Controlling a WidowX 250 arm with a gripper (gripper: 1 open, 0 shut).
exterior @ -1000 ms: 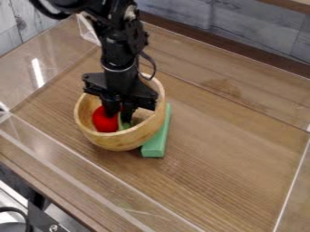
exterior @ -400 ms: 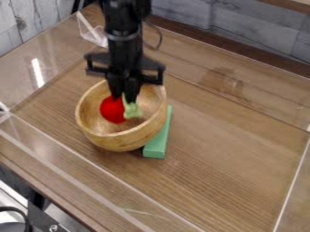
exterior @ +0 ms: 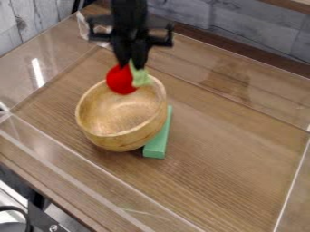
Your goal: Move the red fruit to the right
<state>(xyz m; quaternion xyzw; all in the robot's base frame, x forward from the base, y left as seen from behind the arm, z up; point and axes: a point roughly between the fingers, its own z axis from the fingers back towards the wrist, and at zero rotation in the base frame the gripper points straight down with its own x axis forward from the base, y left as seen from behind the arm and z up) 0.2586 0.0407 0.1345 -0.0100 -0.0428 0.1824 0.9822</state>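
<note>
Wood-grained counter (exterior: 230, 127) | wooden bowl (exterior: 107, 129) near its left side in view, green block (exterior: 159, 138) just beside | end effector (exterior: 125, 74) grasping red fruit (exterior: 121, 80), raised at the bowl's far side | pale-green leafy bit (exterior: 140, 78) next to the fruit

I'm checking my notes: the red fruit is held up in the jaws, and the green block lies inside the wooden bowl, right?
Not quite: the green block lies beside the wooden bowl, as the camera view shows.
</note>
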